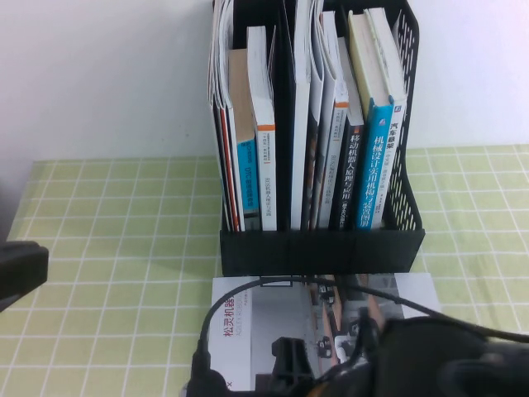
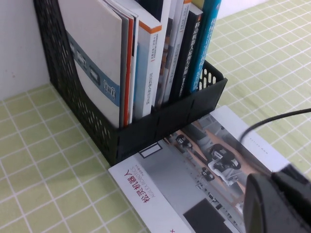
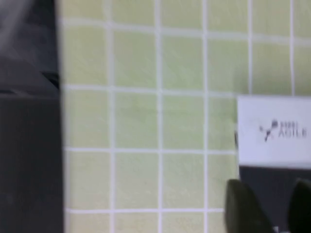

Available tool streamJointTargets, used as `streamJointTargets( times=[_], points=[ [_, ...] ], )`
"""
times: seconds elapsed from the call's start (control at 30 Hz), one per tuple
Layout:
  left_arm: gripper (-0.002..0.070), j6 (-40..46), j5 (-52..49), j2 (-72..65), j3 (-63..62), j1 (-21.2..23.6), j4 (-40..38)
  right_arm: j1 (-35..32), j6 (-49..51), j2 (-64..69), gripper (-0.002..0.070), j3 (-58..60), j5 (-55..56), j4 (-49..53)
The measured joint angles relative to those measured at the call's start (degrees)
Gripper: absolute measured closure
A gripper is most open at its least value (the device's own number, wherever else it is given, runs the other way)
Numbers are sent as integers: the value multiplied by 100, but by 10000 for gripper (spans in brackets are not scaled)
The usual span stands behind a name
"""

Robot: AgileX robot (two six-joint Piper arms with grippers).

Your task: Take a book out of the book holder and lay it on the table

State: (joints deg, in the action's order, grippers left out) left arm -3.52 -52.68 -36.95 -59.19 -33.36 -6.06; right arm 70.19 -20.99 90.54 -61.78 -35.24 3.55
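Note:
The black mesh book holder (image 1: 322,248) stands at the back centre with several upright books (image 1: 263,124). One book (image 1: 331,302) with a white and grey cover lies flat on the table just in front of it, and also shows in the left wrist view (image 2: 194,170). My right gripper (image 1: 285,368) hangs low over the book's near part. In the right wrist view it (image 3: 272,211) is open and empty above a white-and-black corner printed AGILE (image 3: 274,128), seemingly the book's cover. My left gripper (image 1: 21,269) sits at the table's left edge, and in its own view it (image 2: 277,204) looks shut and empty.
A green checked cloth (image 1: 124,248) covers the table, with open cloth left and right of the holder. A white wall (image 1: 107,74) rises behind. A black cable (image 1: 248,285) arcs over the flat book. A dark blurred mass (image 3: 29,145) fills one side of the right wrist view.

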Motion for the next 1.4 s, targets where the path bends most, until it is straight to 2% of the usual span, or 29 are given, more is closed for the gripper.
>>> streamJointTargets(
  times=[0.07, 0.1, 0.23, 0.47, 0.6, 0.73, 0.87, 1.0, 1.17, 1.4],
  points=[
    [678, 40, 0, 0, 0, 0, -47, 95, -239, -391, 556, 0, -40, -226],
    [678, 97, 0, 0, 0, 0, -105, 96, -295, -627, 598, 0, -54, -271],
    [678, 452, 0, 0, 0, 0, -435, 84, -377, -1636, 661, 0, -100, -119],
    [678, 893, 648, 23, 465, 0, -996, -318, 67, -3263, 676, 25, -536, 774],
    [678, 1128, 1360, 23, 1117, 0, -1427, -479, 258, -4088, 677, 587, -567, 880],
    [678, 1883, 1988, 23, 1736, 0, -2438, -482, 731, -4990, 677, 1747, 16, 880],
    [678, 3251, 2447, 23, 2227, 0, -3774, -482, 1555, -5872, 678, 3076, 731, 945],
    [678, 4207, 2868, 23, 2549, 0, -4766, -482, 2138, -6572, 678, 4026, 1077, 1297],
    [678, 4394, 3139, 13, 2593, 0, -5284, -482, 2262, -7015, 678, 4221, 1122, 1544],
    [678, 4476, 3161, 13, 2593, 0, -5364, -482, 2265, -7081, 678, 4221, 1131, 1585]
  ],
)
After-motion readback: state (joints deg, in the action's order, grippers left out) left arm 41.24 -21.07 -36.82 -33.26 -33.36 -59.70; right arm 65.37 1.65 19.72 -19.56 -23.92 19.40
